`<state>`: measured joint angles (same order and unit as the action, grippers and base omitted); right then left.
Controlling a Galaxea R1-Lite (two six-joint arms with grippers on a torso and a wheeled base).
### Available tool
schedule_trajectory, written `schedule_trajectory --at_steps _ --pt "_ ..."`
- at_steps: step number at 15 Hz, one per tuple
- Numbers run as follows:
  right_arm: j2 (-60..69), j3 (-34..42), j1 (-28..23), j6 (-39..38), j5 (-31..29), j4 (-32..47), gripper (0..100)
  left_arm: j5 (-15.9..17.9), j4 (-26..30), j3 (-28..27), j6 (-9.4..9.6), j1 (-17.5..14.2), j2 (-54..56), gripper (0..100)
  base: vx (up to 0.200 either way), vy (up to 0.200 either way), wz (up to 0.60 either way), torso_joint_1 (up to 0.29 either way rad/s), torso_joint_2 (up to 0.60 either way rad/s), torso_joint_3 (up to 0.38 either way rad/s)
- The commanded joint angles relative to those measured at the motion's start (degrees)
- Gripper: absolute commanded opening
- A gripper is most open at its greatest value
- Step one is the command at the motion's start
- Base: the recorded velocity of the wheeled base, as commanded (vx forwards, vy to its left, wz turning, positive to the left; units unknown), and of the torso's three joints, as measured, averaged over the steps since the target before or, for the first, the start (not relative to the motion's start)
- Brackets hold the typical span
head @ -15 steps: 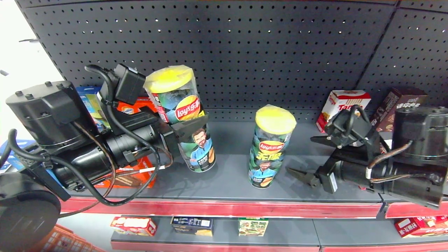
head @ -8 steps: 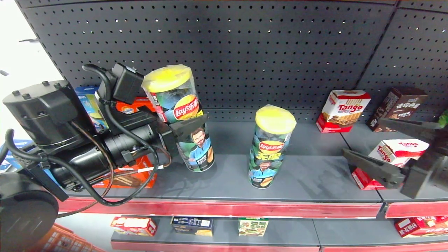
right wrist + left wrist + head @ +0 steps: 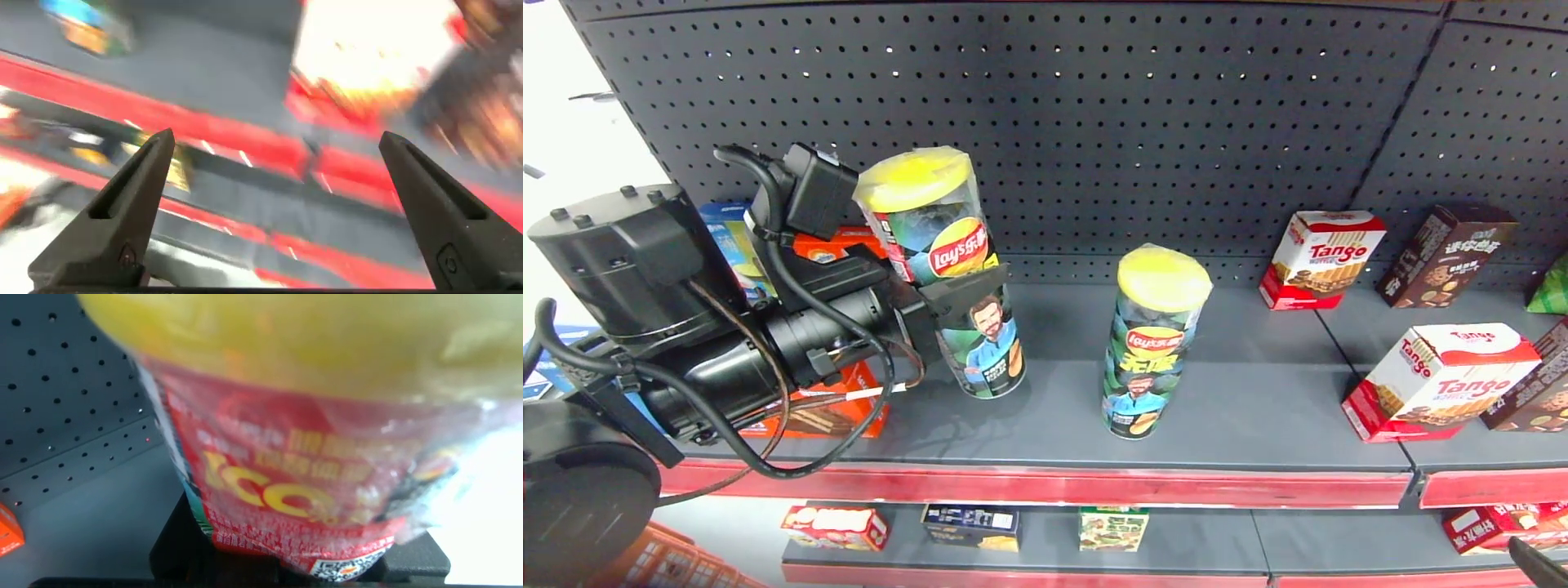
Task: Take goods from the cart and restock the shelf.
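Observation:
A tall chips can (image 3: 947, 269) with a yellow lid leans a little to the left at the left of the grey shelf (image 3: 1258, 416). My left gripper (image 3: 960, 287) is shut on its middle. The can's base is at the shelf surface; I cannot tell whether it touches. In the left wrist view the can (image 3: 310, 457) looms very close, above a dark finger (image 3: 286, 567). A second, matching can (image 3: 1156, 343) stands upright and free at mid-shelf. My right gripper (image 3: 278, 137) is open with nothing in it, facing the red shelf fronts; its tip (image 3: 1535, 563) shows at the bottom right corner.
Wafer boxes (image 3: 1323, 257) (image 3: 1441, 380) and brown cookie boxes (image 3: 1445, 253) stand at the right. An orange box (image 3: 837, 412) lies under my left arm. The pegboard wall (image 3: 1094, 122) backs the shelf. Small boxes (image 3: 972, 527) line the lower shelf. Bare shelf lies between the cans and the wafer boxes.
My right arm has pulled back from the shelf, rightward and down, almost out of the head view. The left gripper and its can have barely moved.

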<state>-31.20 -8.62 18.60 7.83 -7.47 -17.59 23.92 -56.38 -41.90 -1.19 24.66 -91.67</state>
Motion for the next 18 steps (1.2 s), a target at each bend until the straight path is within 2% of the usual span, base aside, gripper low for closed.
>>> schedule_trajectory --at_steps 1,2,3,5,9,10,12,13,14,15,16,18 --pt "7.29 5.54 -6.21 -0.36 -0.17 0.36 100 -0.01 -0.04 -0.11 -0.04 0.12 -0.17 0 0.000 0.000 0.00 0.000 0.00 0.000" --pt "13.18 8.44 -14.82 -0.36 -0.09 3.62 100 -0.01 -0.04 -0.02 -0.04 0.74 -0.17 0 0.000 0.000 0.00 0.000 0.00 0.000" --pt "17.48 8.44 -19.04 -0.44 0.00 8.71 100 0.08 -0.04 -0.02 -0.04 0.74 -0.17 0 0.000 0.000 0.00 0.000 0.00 0.000" --pt "26.98 7.39 -23.17 -1.41 -0.44 17.15 100 0.16 -0.13 0.15 0.05 1.00 -0.17 0 0.000 0.000 0.00 0.000 0.00 0.000" --pt "26.27 8.09 -23.00 -3.17 -3.43 14.60 100 0.08 -0.13 0.50 0.05 1.88 -0.08 0 0.000 0.000 0.00 0.000 0.00 0.000" --pt "26.27 8.09 -23.00 -4.05 -2.55 14.60 100 0.08 -0.13 0.41 0.14 1.97 0.00 0 0.000 0.000 0.00 0.000 0.00 0.000" --pt "26.27 8.18 -23.00 -6.68 4.57 14.51 100 0.16 -0.13 0.41 0.14 1.97 -0.08 0 0.000 0.000 0.00 0.000 0.00 0.000" --pt "26.27 8.18 -23.00 -7.21 4.92 14.43 100 0.16 -0.04 0.41 0.14 1.97 0.00 0 0.000 0.000 0.00 0.000 0.00 0.000" --pt "26.27 8.27 -23.00 -8.18 3.87 14.60 100 0.16 -0.13 0.33 0.14 1.97 -0.08 0 0.000 0.000 0.00 0.000 0.00 0.000" --pt "26.27 8.44 -23.00 -7.91 -4.48 14.60 100 0.16 -0.13 0.24 0.14 2.06 0.00 0 0.000 0.000 0.00 0.000 0.00 0.000" --pt "26.19 8.44 -22.91 -6.68 -1.76 14.60 100 0.16 -0.13 0.33 0.14 2.06 0.00 0 0.000 0.000 0.00 0.000 0.00 0.000" --pt "26.27 8.53 -22.03 -3.96 7.91 14.34 100 0.16 -0.13 0.33 0.14 2.06 0.00 0 0.000 0.000 0.00 0.000 0.00 0.000"
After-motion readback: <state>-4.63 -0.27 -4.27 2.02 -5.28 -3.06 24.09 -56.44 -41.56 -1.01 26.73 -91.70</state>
